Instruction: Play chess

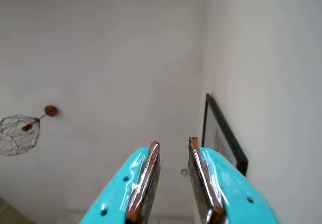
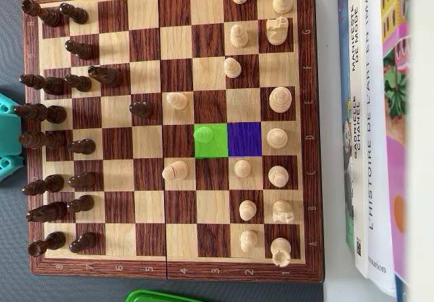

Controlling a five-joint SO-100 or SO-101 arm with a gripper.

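Note:
In the overhead view a wooden chessboard (image 2: 308,112) fills the table, with dark pieces (image 2: 41,112) along its left side and light pieces (image 2: 278,139) on the right. A pawn tinted green (image 2: 203,135) stands on a green-marked square (image 2: 218,150). The purple-marked square (image 2: 245,139) to its right is bare. Only a teal part of the arm (image 2: 7,136) shows at the board's left edge. In the wrist view my gripper (image 1: 174,142) points up at a white wall and ceiling. It is nearly shut, with nothing between its teal fingers (image 1: 138,173).
Books (image 2: 369,112) lie along the board's right side. A green lid or container (image 2: 159,296) pokes in at the bottom edge. The wrist view shows a black-framed picture (image 1: 224,133) on the wall and a wire lamp (image 1: 17,133).

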